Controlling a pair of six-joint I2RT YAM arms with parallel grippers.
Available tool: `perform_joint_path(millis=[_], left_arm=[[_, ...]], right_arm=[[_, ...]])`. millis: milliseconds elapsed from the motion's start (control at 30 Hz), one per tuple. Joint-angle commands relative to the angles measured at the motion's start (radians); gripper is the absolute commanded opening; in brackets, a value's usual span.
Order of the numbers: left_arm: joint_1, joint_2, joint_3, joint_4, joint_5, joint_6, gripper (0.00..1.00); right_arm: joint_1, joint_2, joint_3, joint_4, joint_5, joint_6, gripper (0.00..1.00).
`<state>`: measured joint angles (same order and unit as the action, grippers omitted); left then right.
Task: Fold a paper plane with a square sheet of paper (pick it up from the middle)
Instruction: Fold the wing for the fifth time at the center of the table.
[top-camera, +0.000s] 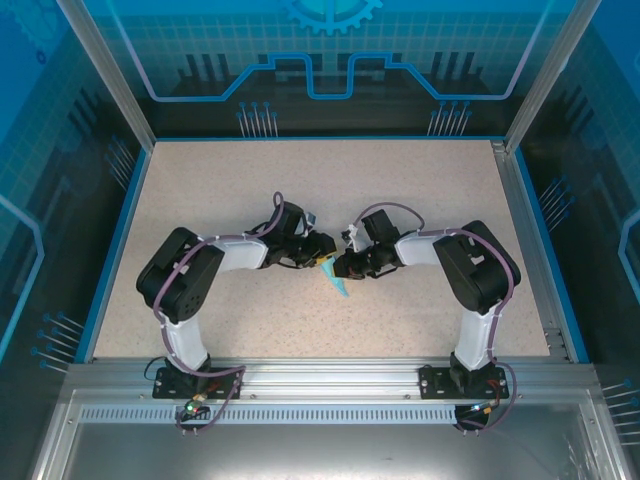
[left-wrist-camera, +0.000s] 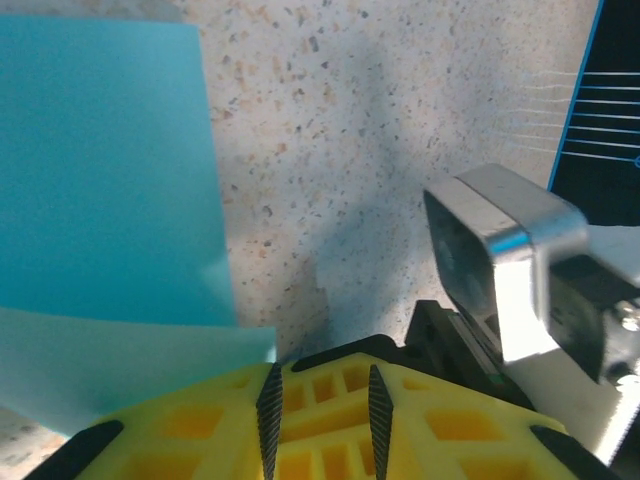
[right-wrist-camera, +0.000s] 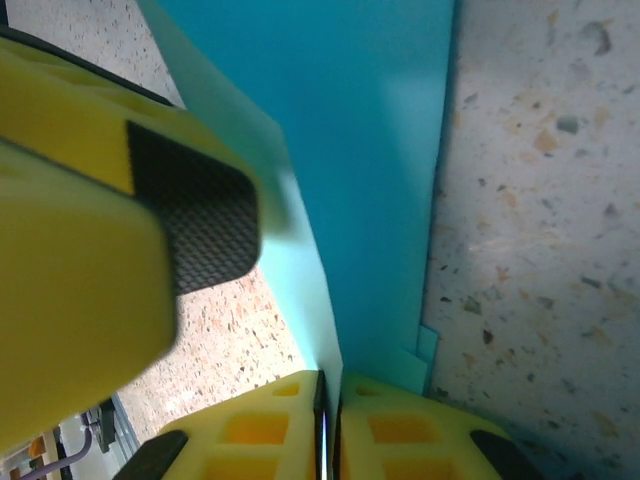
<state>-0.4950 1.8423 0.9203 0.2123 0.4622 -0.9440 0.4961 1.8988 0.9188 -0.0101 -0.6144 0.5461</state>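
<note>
Worktop (top-camera: 420, 190) centre: right gripper (right-wrist-camera: 328, 388) clenched on light-blue sheet (right-wrist-camera: 370, 150), steadying it for creasing; left gripper (left-wrist-camera: 322, 388) jaws parted, seemingly gripping nothing.

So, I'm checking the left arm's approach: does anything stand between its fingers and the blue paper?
Nothing visible does. The paper sits right beside the left fingers, its pale fold reaching their tip; the right fingers pinch its edge.

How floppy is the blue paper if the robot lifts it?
Probably floppy: the paper looks thin, and its pale flap curves away from the right gripper pinching it. Likely light and easy to crumple, being so thin.
</note>
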Motion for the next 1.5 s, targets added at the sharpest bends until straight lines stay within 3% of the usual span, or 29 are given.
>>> perform_joint_path(millis=[0, 367, 567, 767, 1467], left_arm=[[-0.008, 0.024, 0.025, -0.057, -0.05, 0.007, 0.32], [-0.006, 0.041, 0.05, -0.098, -0.08, 0.047, 0.33], [-0.007, -0.053, 0.017, -0.054, -0.054, 0.057, 0.39], [-0.006, -0.135, -0.029, -0.086, -0.1, 0.053, 0.41], [-0.007, -0.035, -0.033, 0.017, -0.039, 0.058, 0.42]], right_arm=[[0.004, 0.066, -0.005, -0.031, 0.068, -0.025, 0.14], [0.005, 0.065, 0.002, -0.034, 0.058, -0.027, 0.12], [0.005, 0.067, -0.018, -0.008, 0.065, -0.004, 0.06], [0.006, 0.065, -0.09, 0.119, 0.068, 0.099, 0.04], [0.007, 0.089, -0.166, 0.208, 0.132, 0.178, 0.0]])
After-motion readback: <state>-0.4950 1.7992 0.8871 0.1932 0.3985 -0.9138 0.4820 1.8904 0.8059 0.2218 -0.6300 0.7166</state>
